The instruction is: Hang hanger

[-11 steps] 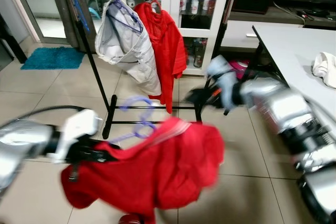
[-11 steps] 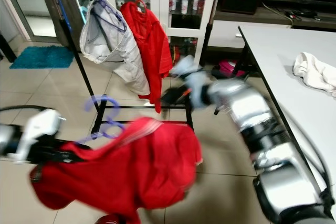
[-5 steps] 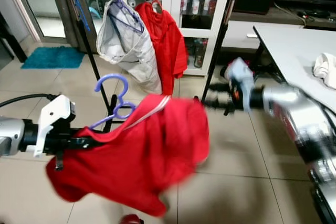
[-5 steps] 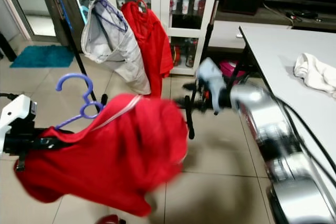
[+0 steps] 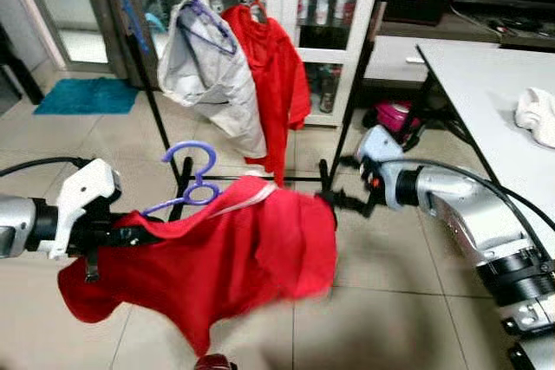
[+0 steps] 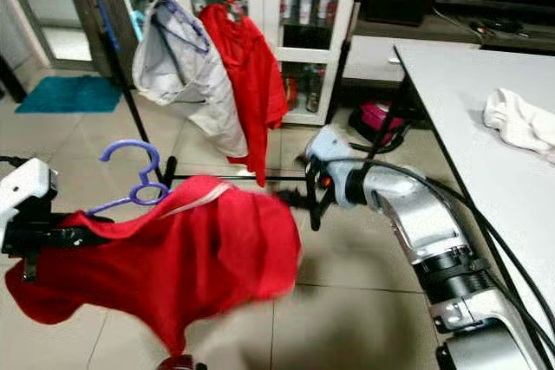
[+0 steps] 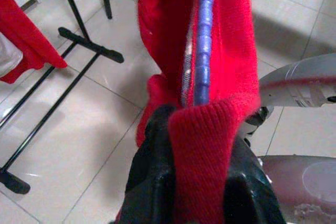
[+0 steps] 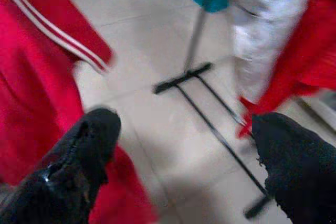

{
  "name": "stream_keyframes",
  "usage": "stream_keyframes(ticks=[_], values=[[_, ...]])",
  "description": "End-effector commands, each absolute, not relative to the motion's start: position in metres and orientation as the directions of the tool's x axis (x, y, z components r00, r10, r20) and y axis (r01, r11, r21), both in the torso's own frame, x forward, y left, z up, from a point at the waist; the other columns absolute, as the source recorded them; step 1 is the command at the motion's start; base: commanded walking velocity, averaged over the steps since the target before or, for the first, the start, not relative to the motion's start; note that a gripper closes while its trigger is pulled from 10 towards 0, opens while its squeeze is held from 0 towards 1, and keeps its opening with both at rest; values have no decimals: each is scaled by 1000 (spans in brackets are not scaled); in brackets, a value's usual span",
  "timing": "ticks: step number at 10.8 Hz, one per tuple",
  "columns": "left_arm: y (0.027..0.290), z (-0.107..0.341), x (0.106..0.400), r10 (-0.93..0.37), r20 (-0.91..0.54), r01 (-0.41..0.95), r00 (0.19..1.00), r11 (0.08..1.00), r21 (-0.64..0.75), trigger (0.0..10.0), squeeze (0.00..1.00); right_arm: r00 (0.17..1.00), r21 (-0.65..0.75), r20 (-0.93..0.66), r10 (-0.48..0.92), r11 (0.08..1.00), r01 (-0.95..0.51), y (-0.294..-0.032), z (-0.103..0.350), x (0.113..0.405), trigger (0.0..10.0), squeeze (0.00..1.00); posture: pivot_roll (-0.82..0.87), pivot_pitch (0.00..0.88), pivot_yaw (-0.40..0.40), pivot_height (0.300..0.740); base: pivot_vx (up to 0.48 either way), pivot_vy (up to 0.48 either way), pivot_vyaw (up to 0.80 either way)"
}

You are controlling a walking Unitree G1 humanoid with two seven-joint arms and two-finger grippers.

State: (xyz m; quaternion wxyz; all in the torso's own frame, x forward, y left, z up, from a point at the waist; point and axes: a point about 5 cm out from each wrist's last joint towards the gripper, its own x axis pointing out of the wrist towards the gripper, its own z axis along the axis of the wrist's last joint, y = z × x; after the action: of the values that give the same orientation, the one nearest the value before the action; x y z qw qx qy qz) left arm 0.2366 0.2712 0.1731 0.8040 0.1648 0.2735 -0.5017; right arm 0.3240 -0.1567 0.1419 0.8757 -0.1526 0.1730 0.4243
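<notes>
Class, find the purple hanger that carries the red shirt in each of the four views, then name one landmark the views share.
Left eye view: purple hanger, left of centre, hook up above the red shirt.
Right eye view: left.
Left wrist view: purple bar through the shirt.
Right wrist view: cannot make it out.
Shared landmark: the clothes rack.

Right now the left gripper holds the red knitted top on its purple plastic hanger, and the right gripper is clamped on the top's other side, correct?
Not quite. The left gripper does hold the red knitted top on its purple plastic hanger, but the right gripper is not clamped on it. The right wrist view shows its fingers spread open, with bare floor between them and the top beside one finger.
</notes>
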Motion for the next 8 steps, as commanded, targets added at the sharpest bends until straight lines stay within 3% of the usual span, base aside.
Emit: stream_keyframes(ticks=[1,2,4,5,6,7,8], values=[[269,184,240,-726,-585,906,363,422,38,0,0,642,-141,-444,625,659,-739,-169,140,329,10000,0,57,0,7,740,0,0,0],[270,184,240,-718,-588,901,374,431,47,0,0,722,-173,-423,547,734,-657,-183,141,336,10000,0,53,0,10,740,0,0,0],[274,182,245,-684,-589,876,430,474,89,0,0,679,-108,-441,587,716,-690,-188,136,326,10000,0,51,0,7,740,0,0,0],[273,182,245,-690,-586,878,426,472,83,0,0,644,-65,-435,629,691,-720,-185,134,321,10000,0,49,0,8,740,0,0,0],[270,183,244,-711,-572,888,408,456,67,0,0,502,11,-451,737,568,-823,-165,121,301,10000,0,49,0,9,740,0,0,0],[269,184,244,-717,-567,890,405,452,64,0,0,519,12,-459,721,589,-808,-162,116,302,10000,0,49,0,11,740,0,0,0],[269,185,244,-724,-563,893,399,446,61,0,0,592,26,-472,653,681,-731,-158,105,311,10000,0,49,0,11,740,0,0,0]])
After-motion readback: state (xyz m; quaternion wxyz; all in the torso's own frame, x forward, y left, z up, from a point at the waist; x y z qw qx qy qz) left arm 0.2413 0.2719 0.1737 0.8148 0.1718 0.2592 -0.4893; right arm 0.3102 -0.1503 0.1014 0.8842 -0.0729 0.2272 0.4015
